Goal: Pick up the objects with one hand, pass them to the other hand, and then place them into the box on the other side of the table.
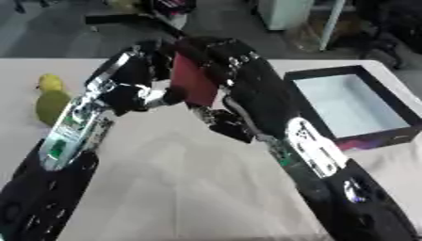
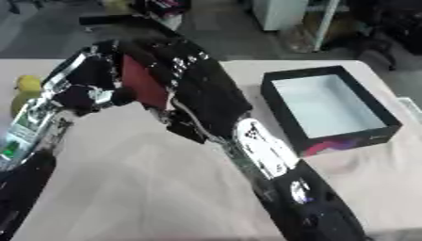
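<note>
We find both hands raised together above the middle of the table [image 1: 190,188], with a flat dark-red object [image 1: 194,81] held upright between them. This is the handover step. The left hand [image 1: 136,89] has its fingers curled against the left edge of the red object. The right hand [image 1: 223,66] is wrapped over its top and right side, fingers bent round it. We judge that both hands grip it at this moment; which one carries the weight we cannot tell.

The box [image 2: 329,106], black-walled with a pale interior, sits open on the right side of the table, well apart from the hands, and appears to hold nothing. Two yellow-green objects [image 1: 49,99] lie near the left edge, not yet taken up.

In our judgement the next move calls for the left hand to open and withdraw, then the right arm to swing the red object over the box and lower it in.
</note>
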Motion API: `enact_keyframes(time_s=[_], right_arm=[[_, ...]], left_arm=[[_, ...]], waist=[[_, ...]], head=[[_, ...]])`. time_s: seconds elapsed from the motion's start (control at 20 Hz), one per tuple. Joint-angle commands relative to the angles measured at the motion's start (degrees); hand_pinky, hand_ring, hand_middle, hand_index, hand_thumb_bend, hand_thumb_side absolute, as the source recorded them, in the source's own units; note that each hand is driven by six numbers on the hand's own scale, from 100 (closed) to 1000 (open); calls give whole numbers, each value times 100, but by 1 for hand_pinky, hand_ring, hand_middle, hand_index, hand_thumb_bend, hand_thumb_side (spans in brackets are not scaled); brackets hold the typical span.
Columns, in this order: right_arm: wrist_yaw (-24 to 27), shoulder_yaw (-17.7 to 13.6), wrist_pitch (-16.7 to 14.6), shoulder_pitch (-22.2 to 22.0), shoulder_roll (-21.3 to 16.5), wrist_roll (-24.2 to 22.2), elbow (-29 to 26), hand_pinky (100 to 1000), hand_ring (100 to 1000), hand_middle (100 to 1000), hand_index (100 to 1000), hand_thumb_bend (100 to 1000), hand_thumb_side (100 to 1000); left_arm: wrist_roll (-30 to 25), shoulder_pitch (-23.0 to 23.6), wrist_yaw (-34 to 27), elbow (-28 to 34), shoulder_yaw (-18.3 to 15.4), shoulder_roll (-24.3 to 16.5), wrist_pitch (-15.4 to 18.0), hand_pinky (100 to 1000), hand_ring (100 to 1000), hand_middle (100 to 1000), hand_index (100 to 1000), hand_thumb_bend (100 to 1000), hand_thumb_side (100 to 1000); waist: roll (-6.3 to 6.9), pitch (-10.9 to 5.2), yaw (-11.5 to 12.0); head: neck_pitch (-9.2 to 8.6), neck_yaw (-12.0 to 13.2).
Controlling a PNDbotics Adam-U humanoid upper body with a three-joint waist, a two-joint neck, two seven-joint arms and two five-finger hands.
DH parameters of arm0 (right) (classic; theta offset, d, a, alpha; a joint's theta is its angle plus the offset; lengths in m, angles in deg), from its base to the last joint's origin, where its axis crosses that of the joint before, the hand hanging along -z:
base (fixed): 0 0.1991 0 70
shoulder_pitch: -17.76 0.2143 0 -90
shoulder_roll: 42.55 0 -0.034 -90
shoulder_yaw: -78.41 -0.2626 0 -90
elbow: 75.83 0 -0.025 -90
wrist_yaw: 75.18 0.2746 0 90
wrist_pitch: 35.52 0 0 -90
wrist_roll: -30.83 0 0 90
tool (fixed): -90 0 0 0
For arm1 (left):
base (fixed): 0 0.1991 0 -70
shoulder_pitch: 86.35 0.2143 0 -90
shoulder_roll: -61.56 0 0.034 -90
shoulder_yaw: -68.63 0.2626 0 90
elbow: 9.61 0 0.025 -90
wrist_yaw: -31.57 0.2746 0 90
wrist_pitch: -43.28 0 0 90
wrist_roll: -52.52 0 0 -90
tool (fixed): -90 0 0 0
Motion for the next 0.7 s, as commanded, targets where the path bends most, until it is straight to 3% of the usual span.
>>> enact_keyframes(time_s=[0.05, 0.1, 0.25, 0.35, 0.4, 0.7], right_arm=[[237, -257, 183, 87, -75, 472, -124, 478, 524, 527, 788, 100, 100], [356, -265, 185, 89, -84, 619, -123, 436, 496, 495, 753, 100, 100], [822, -296, 148, 108, -128, 1080, -105, 266, 381, 377, 592, 100, 100], [1079, -324, 96, 133, -182, 1374, -84, 249, 365, 361, 548, 100, 100], [1164, -347, 74, 149, -205, 1490, -73, 234, 348, 337, 513, 100, 100], [1465, -634, 96, 271, -463, 1880, -126, 251, 353, 335, 503, 100, 100]], left_arm=[[-203, 17, 54, 161, -68, -64, 66, 595, 593, 550, 701, 914, 360], [-230, 38, 87, 150, -103, -75, 79, 602, 605, 564, 714, 979, 417], [-269, 99, 184, 116, -228, -92, 138, 627, 656, 622, 763, 1000, 519], [-290, 129, 267, 107, -316, -102, 187, 635, 672, 644, 777, 1000, 534], [-278, 144, 320, 102, -375, -106, 215, 662, 721, 705, 811, 1000, 570], [1, 273, 938, -22, -760, -183, 345, 718, 806, 810, 881, 1000, 624]], waist=[[22, -47, 0], [21, -48, 2], [18, -50, 6], [16, -50, 9], [15, -51, 9], [11, -58, -3]], head=[[30, -18], [30, -23], [30, -42], [30, -55], [30, -68], [30, -193]])
